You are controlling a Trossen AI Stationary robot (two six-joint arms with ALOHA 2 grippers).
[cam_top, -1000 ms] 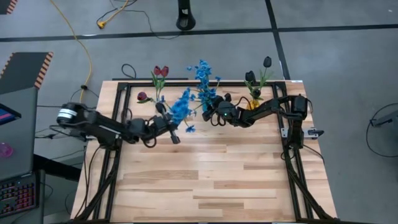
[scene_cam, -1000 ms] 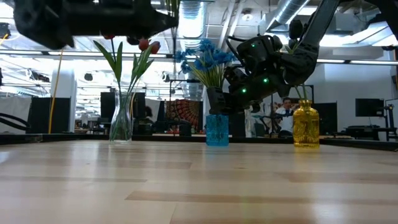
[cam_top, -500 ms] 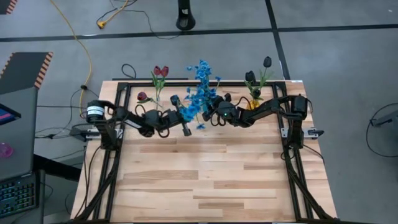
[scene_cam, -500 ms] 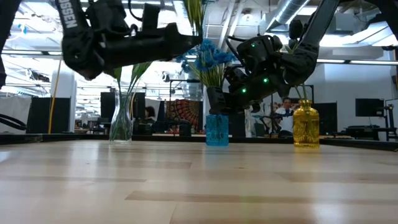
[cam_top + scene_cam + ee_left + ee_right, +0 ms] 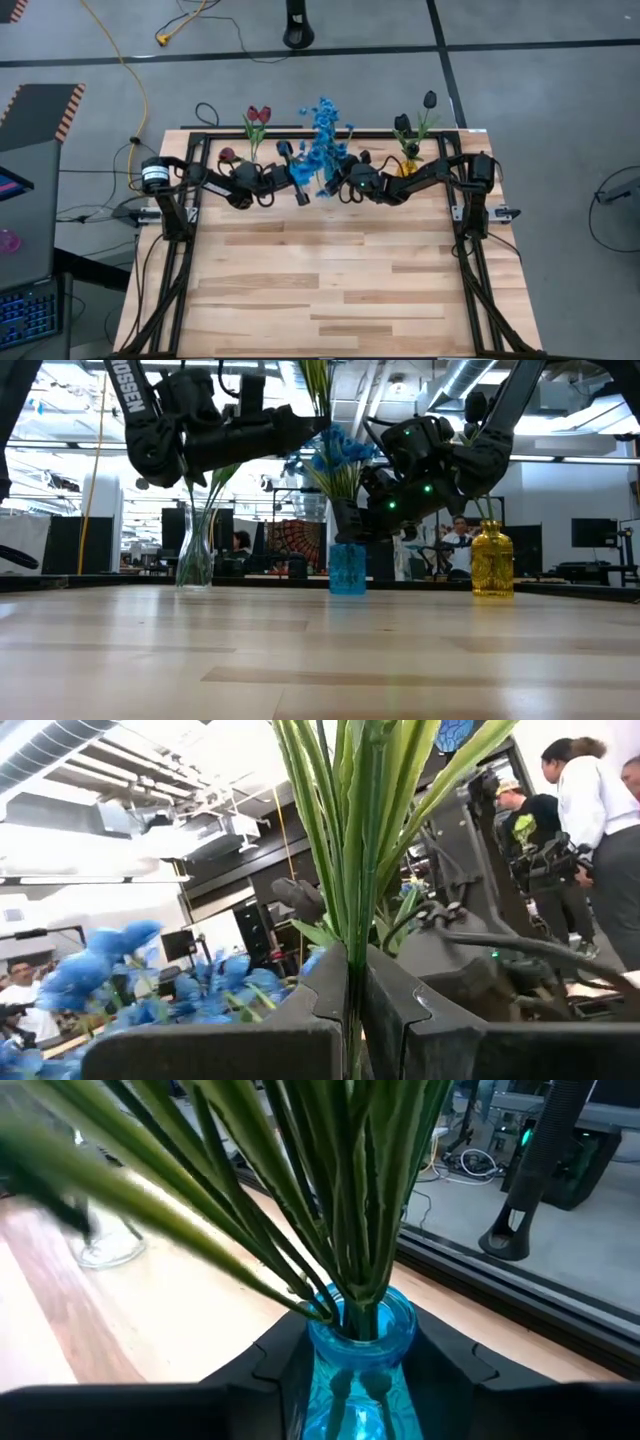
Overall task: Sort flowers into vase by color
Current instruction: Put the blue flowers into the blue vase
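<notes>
A blue glass vase (image 5: 348,570) stands near the table's far edge with several blue flowers (image 5: 335,455) in it. My left gripper (image 5: 318,428) reaches over it from the table's left, shut on a blue flower (image 5: 322,165). My right gripper (image 5: 352,525) comes from the table's right and is shut on the vase. A clear vase (image 5: 195,560) holds red tulips (image 5: 259,114), and a yellow vase (image 5: 492,560) holds near-black tulips (image 5: 429,99). One red tulip (image 5: 229,155) leans out of the clear vase. My left gripper pinches the flower's green stems (image 5: 350,935) between its two fingers, coming level from the table's left, fingers across the stems. The stems stand nearly upright above the blue vase. Their lower end is hidden behind the fingers and the other blossoms. My right gripper grips the blue vase's upper body (image 5: 360,1335) just under the rim, one finger (image 5: 285,1360) on each side. It comes slanting down from the table's right. The vase stands upright with its base on the table.
The three vases stand in a row along the far edge. The black frame rails (image 5: 205,135) run around the table. The near wooden surface (image 5: 330,290) holds nothing. People (image 5: 590,810) and equipment show in the room beyond the table.
My left gripper has swung toward the far edge and to the right, up to the blue vase, turning its wrist as it went. The held blue flower has travelled with it and now stands over the vase among the other blue flowers. My right gripper has kept still.
</notes>
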